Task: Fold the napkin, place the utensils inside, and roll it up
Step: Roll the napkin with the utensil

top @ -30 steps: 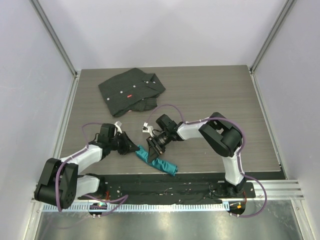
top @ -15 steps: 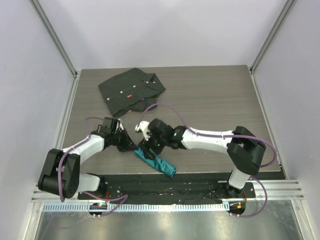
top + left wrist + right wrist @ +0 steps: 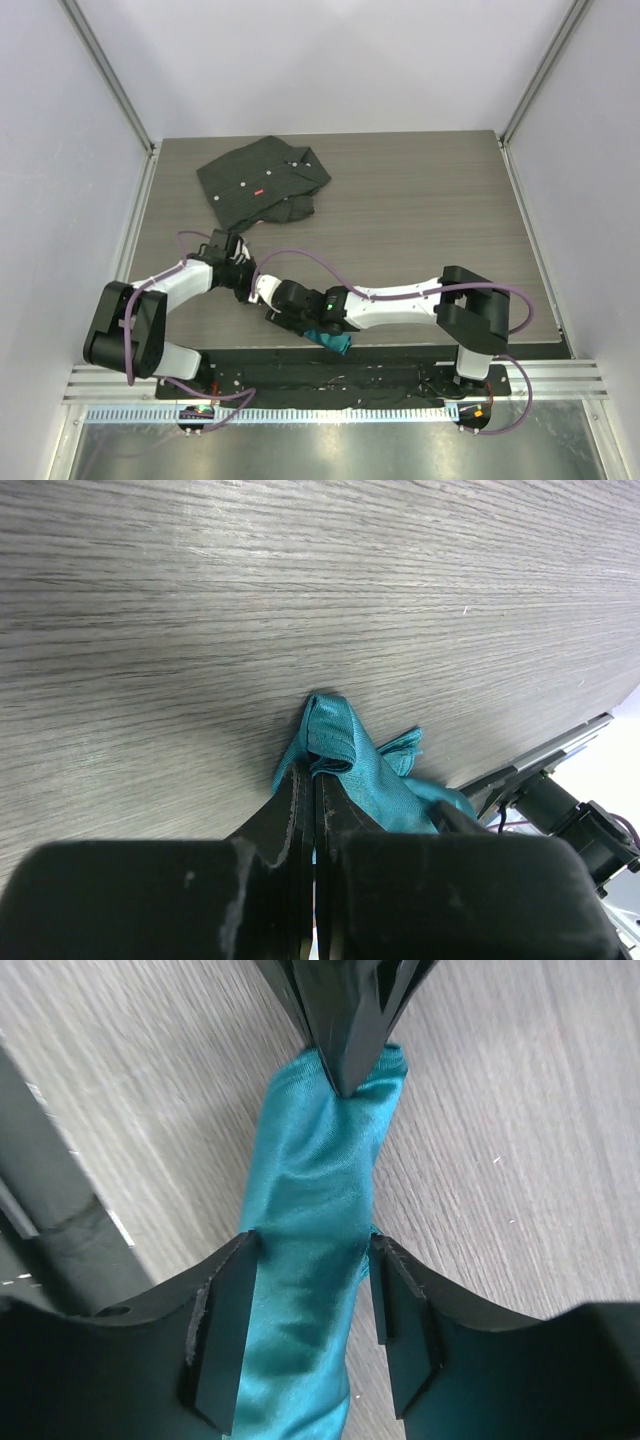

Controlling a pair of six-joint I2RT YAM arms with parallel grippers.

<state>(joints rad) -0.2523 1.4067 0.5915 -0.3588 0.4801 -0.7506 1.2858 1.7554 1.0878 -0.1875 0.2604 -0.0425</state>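
Note:
The teal napkin (image 3: 320,1190) lies as a tight roll on the table near the front edge. Only its near end (image 3: 335,342) shows in the top view. My left gripper (image 3: 314,775) is shut on the roll's far end (image 3: 345,750), and its black tips (image 3: 345,1040) show in the right wrist view. My right gripper (image 3: 312,1330) is open. Its jaws straddle the roll's middle, the pads (image 3: 225,1330) close against the cloth on either side. In the top view the two grippers sit close together, left (image 3: 250,283) and right (image 3: 287,310). The fork is hidden.
A black buttoned shirt (image 3: 262,180) with a small red tag lies crumpled at the back left of the table. The black base rail (image 3: 340,375) runs just in front of the roll. The side walls stand at the table's left and right edges.
My right gripper has turned, opened wider and risen a little. It now covers most of the napkin in the top view. The left gripper has shifted only slightly.

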